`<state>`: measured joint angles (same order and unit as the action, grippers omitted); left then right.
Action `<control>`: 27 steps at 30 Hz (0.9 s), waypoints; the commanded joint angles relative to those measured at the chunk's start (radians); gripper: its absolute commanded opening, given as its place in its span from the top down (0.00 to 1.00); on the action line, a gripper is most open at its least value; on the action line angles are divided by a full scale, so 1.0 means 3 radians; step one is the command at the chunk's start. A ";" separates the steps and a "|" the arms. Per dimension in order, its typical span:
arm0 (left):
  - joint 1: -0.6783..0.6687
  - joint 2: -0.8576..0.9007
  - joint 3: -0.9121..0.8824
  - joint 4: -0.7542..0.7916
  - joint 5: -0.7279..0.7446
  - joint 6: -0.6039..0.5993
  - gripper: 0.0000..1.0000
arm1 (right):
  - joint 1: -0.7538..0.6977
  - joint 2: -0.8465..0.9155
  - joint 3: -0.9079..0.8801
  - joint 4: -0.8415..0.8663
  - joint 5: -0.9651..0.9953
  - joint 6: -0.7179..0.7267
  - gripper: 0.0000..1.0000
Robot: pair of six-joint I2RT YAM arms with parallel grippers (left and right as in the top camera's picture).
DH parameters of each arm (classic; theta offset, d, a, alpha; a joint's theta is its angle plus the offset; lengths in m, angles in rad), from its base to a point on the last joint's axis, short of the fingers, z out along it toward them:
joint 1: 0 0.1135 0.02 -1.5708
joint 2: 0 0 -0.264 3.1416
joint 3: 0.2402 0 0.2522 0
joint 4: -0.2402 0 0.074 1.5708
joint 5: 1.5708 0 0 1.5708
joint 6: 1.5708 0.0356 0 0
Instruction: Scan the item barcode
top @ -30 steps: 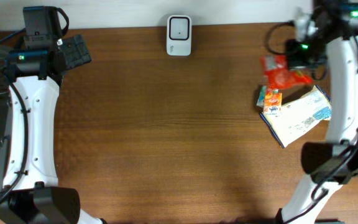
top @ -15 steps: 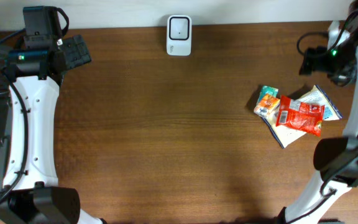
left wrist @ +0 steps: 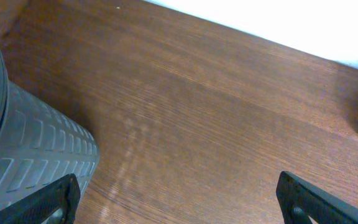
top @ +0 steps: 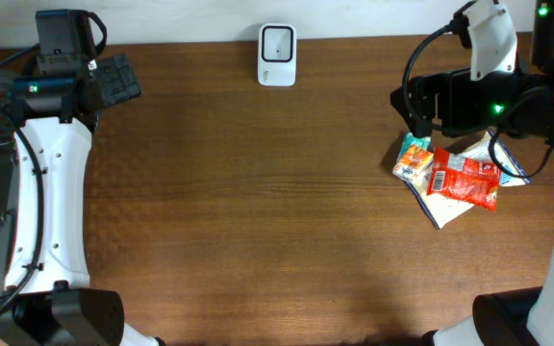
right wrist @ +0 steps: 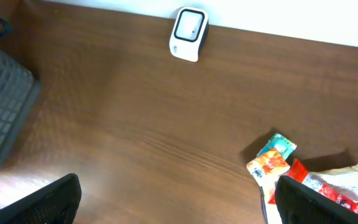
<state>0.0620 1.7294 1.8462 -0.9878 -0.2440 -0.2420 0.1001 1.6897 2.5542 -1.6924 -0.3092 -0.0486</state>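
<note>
1. Counting four packets on the table [top: 258, 192], right side: red packet [top: 464, 179] on top, plus one scanner [top: 277, 55].
2. My right gripper [right wrist: 179, 202] hangs above them, spread, empty.
3. My left gripper [left wrist: 179, 199] is spread too.

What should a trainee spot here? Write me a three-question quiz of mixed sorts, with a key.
1. True or false: the red packet lies on top of the white pouch.
2. Where does the scanner stand? A: at the far edge of the table, near the middle. B: on the red packet. C: at the near edge.
3. Short answer: does the left end effector or the right end effector hold anything?
Key: 1 true. 2 A. 3 No; both are open and empty.
</note>
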 commanded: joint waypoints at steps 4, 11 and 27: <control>0.0000 -0.0081 0.0060 -0.0005 -0.0025 0.0053 0.01 | 0.0037 -0.0045 -0.0345 -0.0020 0.0305 -0.0336 0.01; 0.0000 -0.0081 0.0060 -0.0005 -0.0025 0.0053 0.01 | -0.0074 -0.1531 -0.2593 0.1722 0.0785 -0.0336 0.01; 0.0000 -0.0081 0.0060 -0.0005 -0.0024 0.0053 0.01 | -0.0291 -0.5310 -0.8122 0.5622 0.0697 -0.0067 0.01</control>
<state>0.0620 1.7275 1.8481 -0.9897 -0.2443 -0.2420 0.0181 0.1371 0.2085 -0.0528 -0.0948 -0.1188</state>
